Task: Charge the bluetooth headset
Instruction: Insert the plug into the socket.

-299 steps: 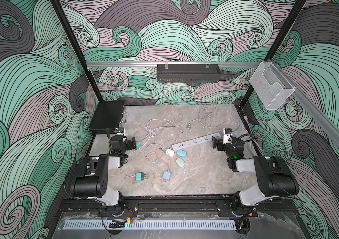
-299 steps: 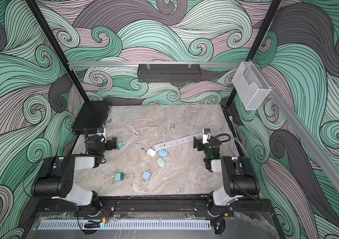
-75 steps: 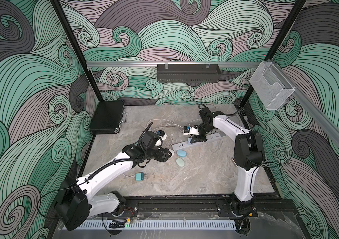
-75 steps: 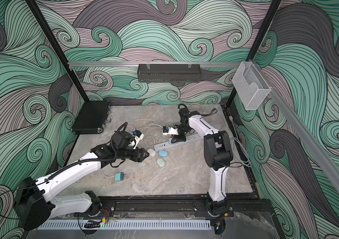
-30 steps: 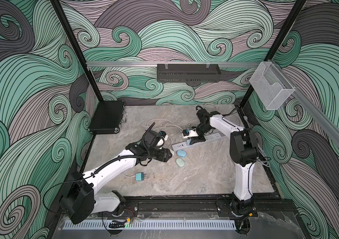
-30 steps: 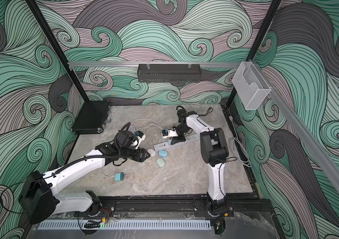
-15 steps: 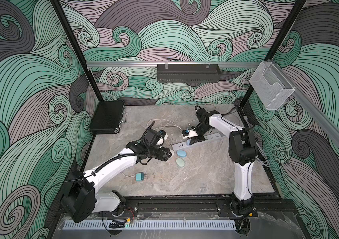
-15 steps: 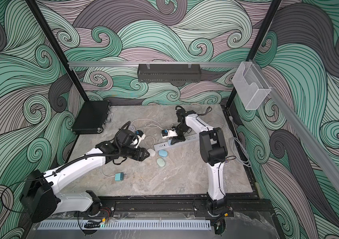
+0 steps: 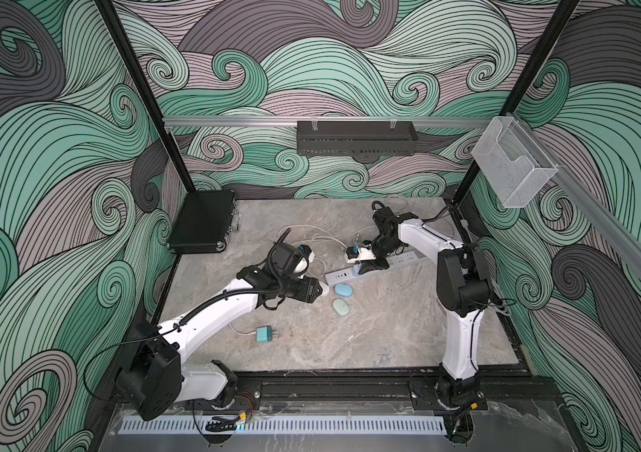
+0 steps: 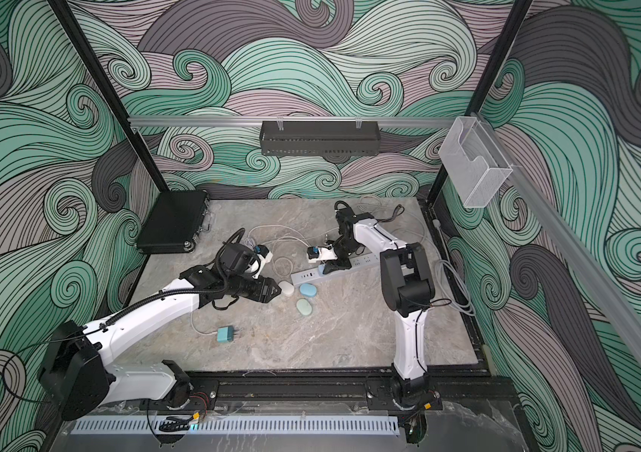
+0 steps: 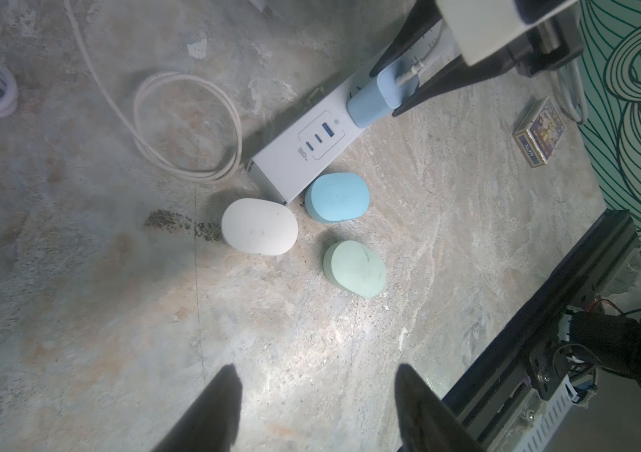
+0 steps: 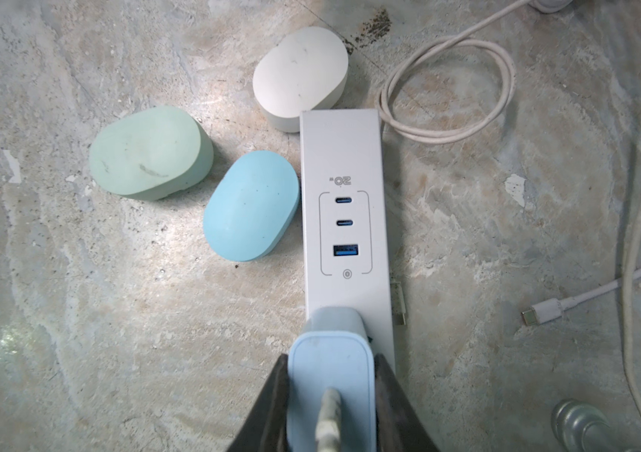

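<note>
White earbud case (image 11: 259, 231) is lying just ahead of the spread left gripper (image 11: 315, 371), the nearer arm, while the right gripper (image 12: 332, 362) is pinching the pale-blue charger (image 11: 373, 98).

top views: even, soft light, posts (image 9: 147, 98) splay toward 11 and 1 o'clock | wrist views: glare patch on table (image 11: 311, 352), fingers (image 11: 213, 411) blurred
</note>
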You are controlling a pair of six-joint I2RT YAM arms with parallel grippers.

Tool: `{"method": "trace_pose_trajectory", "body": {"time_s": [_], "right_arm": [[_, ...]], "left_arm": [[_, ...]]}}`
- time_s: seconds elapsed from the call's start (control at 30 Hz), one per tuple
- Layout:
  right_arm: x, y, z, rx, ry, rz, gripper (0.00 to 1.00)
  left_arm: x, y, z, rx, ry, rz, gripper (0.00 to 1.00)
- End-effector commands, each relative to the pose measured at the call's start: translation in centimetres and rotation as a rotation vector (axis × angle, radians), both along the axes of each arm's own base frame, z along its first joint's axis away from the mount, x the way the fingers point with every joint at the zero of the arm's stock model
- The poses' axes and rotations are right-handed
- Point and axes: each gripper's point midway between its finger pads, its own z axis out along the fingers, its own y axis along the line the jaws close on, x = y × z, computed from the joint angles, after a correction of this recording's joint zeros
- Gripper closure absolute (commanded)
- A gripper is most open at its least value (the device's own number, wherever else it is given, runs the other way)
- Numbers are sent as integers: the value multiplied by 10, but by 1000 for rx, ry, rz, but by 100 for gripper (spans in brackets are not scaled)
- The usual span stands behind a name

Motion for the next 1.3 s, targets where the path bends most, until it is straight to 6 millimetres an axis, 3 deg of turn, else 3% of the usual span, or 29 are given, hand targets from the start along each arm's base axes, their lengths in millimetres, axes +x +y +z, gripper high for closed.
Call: {"method": "trace_pose_trajectory", "body": {"time_s": [0.0,0.47,0.6,0.7,0.77,0.8,1.0,1.13,1.27], "right_arm": [[-36,-25,-70,-237,158,13,100],[-36,-25,-68,-275,194,23,100],[-25,-17,-56,-241,166,-9,95],[-13,-7,-41,-195,136,-27,85],[-4,2,-28,-154,114,-41,67],[0,6,-23,-139,105,-51,62],[8,23,12,-31,65,-59,42],[2,15,20,-38,68,-89,38],[-2,-5,28,-52,106,-209,30]], "left_arm": [[9,-2,8,-6,-6,19,37],[17,4,13,-13,-14,49,38],[16,6,14,-14,-15,56,38],[15,8,15,-18,-18,60,37],[15,10,15,-17,-24,66,38],[15,11,17,-19,-28,69,38],[14,18,20,-16,-44,87,38],[14,23,23,-18,-54,98,37],[12,27,25,-16,-55,107,37]]}}
